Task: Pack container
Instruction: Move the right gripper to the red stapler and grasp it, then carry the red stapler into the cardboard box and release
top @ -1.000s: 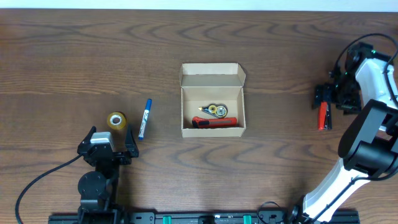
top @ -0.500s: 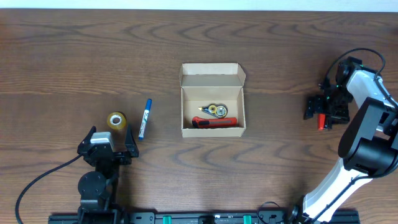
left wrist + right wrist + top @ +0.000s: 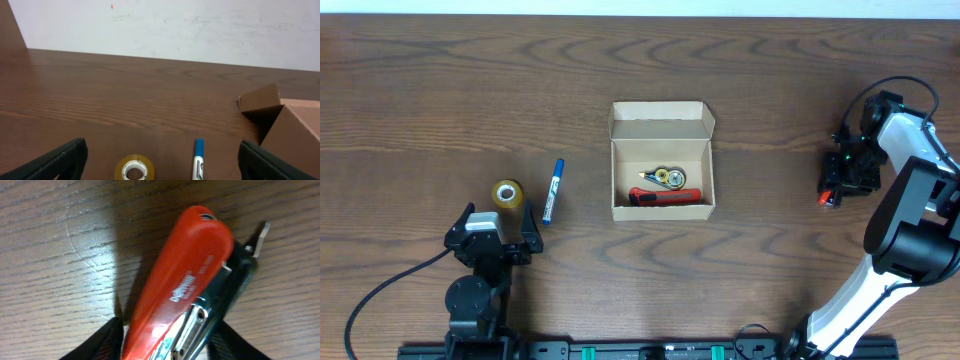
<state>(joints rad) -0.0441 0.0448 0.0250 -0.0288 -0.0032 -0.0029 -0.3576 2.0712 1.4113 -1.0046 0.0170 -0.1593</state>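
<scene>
The container (image 3: 661, 211), a tan cardboard box with its flap lid open, sits mid-table; its corner shows in the left wrist view (image 3: 292, 132). A red tool (image 3: 665, 195) and a small round metal item (image 3: 668, 178) lie inside. At the far right my right gripper (image 3: 840, 182) (image 3: 170, 347) is closing on a red stapler (image 3: 825, 199) (image 3: 185, 280), its fingers (image 3: 100, 342) on both sides of it on the table. My left gripper (image 3: 495, 225) (image 3: 165, 167) stands open near the front left, with a tape roll (image 3: 507, 193) (image 3: 134, 169) and a blue marker (image 3: 553, 190) (image 3: 198, 160) just ahead of it.
The right arm's white and black links (image 3: 910, 230) run along the table's right edge. A cable (image 3: 380, 290) trails from the left gripper at the front left. A white wall (image 3: 165, 25) rises behind the table's far edge.
My right gripper has shifted slightly left over the stapler and its jaws have closed in on it. The left arm, box, tape and marker have not moved.
</scene>
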